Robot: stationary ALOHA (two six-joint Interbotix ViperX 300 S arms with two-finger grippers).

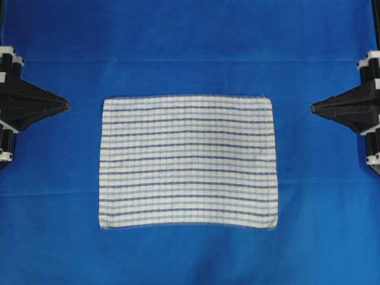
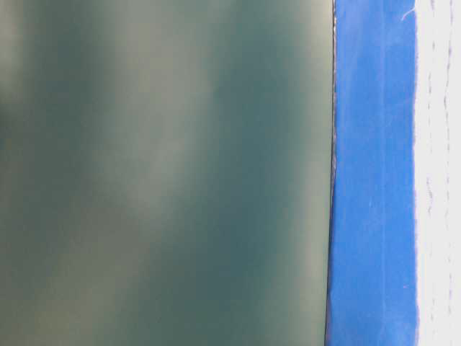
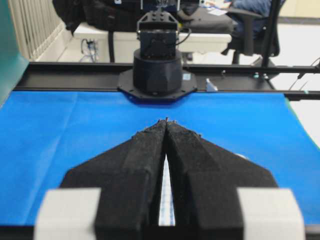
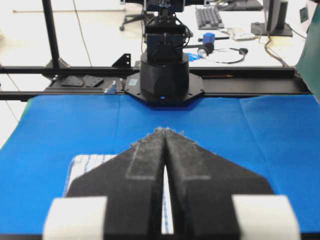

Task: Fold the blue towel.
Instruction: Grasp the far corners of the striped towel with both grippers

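The blue towel (image 1: 188, 162), white with thin dark-blue stripes, lies flat and unfolded in the middle of the table. A strip of it (image 2: 439, 173) shows at the right edge of the table-level view. My left gripper (image 1: 66, 105) is shut with nothing in it, hovering left of the towel and pointing toward it. My right gripper (image 1: 313, 108) is shut and empty too, right of the towel. In the left wrist view the gripper (image 3: 166, 121) has its tips touching, and a sliver of towel (image 3: 166, 200) shows below. In the right wrist view the gripper (image 4: 163, 130) is beside the towel (image 4: 82, 167).
A plain blue cloth (image 1: 190, 53) covers the whole table. Each wrist view shows the opposite arm's base (image 3: 158, 70) (image 4: 164, 75) at the far table edge. A dark green panel (image 2: 166, 173) fills most of the table-level view.
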